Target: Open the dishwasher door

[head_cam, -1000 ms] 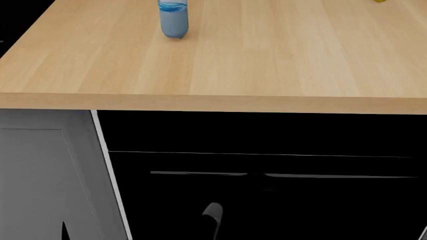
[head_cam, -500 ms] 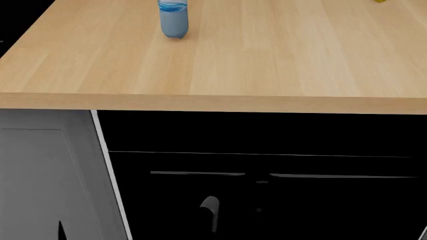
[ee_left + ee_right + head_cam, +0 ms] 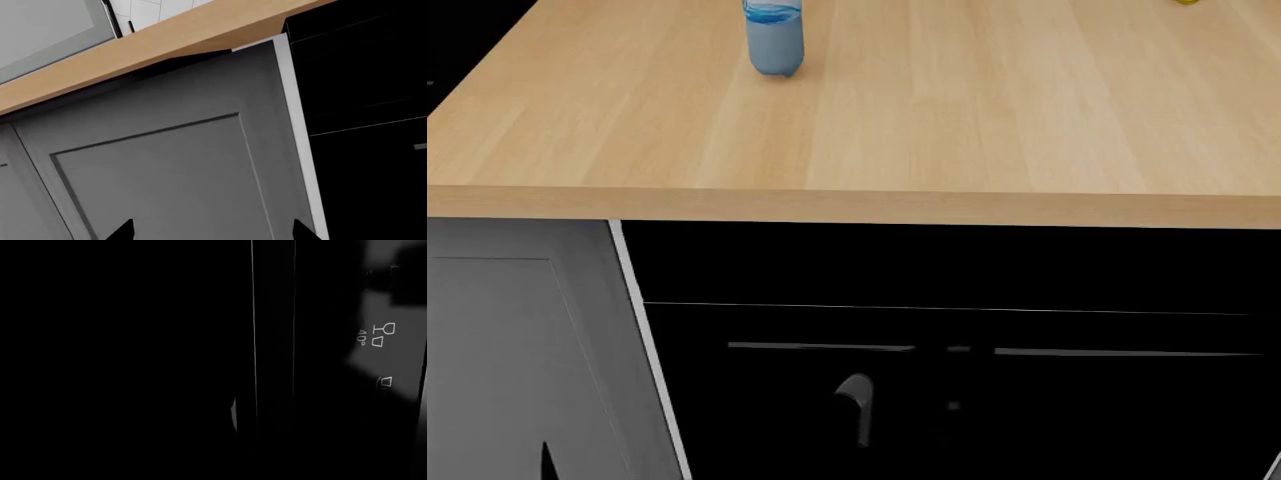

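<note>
The dishwasher door [image 3: 1068, 420] is a glossy black panel under the wooden counter, with a thin seam above its long grey bar handle [image 3: 814, 347]. My right gripper [image 3: 956, 352] is a dark shape against the black door; it breaks the line of the handle near its middle. I cannot tell how its jaws stand. The right wrist view is almost all black, with a thin bright seam [image 3: 253, 315] and white control symbols [image 3: 380, 335]. My left gripper [image 3: 212, 231] is open and empty, facing the grey cabinet door [image 3: 160, 170] beside the dishwasher [image 3: 367, 165].
The wooden counter [image 3: 961, 130] overhangs the door. A blue bottle [image 3: 774, 40] stands on it at the back left. The grey cabinet door [image 3: 507, 340] is left of the dishwasher. A grey part of my right arm [image 3: 854, 398] shows in front of the door.
The dark break in the handle has widened and shifted slightly right. The grey arm part has moved up a little. The door has not moved.
</note>
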`<state>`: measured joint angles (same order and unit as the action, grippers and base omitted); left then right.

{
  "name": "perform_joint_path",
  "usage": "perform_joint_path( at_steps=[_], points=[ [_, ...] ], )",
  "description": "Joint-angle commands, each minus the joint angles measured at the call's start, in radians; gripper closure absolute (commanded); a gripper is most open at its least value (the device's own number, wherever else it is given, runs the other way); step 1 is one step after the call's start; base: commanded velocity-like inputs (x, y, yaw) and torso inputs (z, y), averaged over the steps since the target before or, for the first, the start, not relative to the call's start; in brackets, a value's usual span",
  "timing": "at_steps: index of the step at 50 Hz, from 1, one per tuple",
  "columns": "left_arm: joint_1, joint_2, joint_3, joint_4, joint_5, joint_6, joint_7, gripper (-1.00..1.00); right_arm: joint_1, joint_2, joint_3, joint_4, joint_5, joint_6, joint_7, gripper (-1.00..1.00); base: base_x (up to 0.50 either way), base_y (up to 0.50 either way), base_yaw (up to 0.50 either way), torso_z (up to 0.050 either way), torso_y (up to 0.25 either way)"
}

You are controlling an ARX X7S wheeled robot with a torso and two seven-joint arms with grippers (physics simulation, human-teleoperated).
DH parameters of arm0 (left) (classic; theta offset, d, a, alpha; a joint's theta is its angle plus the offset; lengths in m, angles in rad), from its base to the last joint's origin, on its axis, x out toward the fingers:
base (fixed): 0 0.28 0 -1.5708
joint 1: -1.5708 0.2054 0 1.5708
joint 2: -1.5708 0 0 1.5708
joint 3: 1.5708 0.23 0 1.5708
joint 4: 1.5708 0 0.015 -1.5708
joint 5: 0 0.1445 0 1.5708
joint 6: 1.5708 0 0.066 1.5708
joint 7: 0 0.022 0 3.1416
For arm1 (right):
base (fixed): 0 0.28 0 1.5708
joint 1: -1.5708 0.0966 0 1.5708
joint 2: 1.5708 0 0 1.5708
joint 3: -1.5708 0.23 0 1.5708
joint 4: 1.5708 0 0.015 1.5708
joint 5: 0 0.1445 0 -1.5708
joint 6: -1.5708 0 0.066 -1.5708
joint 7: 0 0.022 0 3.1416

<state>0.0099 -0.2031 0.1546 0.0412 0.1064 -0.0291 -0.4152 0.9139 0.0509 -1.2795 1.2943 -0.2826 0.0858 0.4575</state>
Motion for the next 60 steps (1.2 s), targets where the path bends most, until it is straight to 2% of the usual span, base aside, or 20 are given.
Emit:
perform_joint_path(
  at_steps=[1, 26, 27, 60],
  points=[
    [-0.001, -0.003, -0.004, -0.005, -0.014, 0.007, 0.008, -1.00, 0.032, 0.001, -0.167, 0.014, 0.201, 0.018, -0.018, -1.00, 0.00, 0.00, 0.00, 0.000, 0.000],
    [0.001, -0.015, -0.001, 0.003, -0.030, 0.004, -0.001, -1.00, 0.061, 0.000, -0.235, 0.015, 0.280, 0.045, -0.042, -1.00, 0.00, 0.00, 0.00, 0.000, 0.000],
    [0.001, -0.016, 0.000, 0.004, -0.030, 0.004, -0.001, -1.00, 0.062, 0.000, -0.234, 0.015, 0.281, 0.042, -0.042, 1.00, 0.00, 0.00, 0.00, 0.000, 0.000],
    [0.003, -0.031, 0.009, 0.012, -0.048, 0.003, -0.016, -1.00, 0.052, 0.020, -0.203, 0.014, 0.287, -0.100, -0.051, 1.00, 0.00, 0.00, 0.00, 0.000, 0.000]
  ],
)
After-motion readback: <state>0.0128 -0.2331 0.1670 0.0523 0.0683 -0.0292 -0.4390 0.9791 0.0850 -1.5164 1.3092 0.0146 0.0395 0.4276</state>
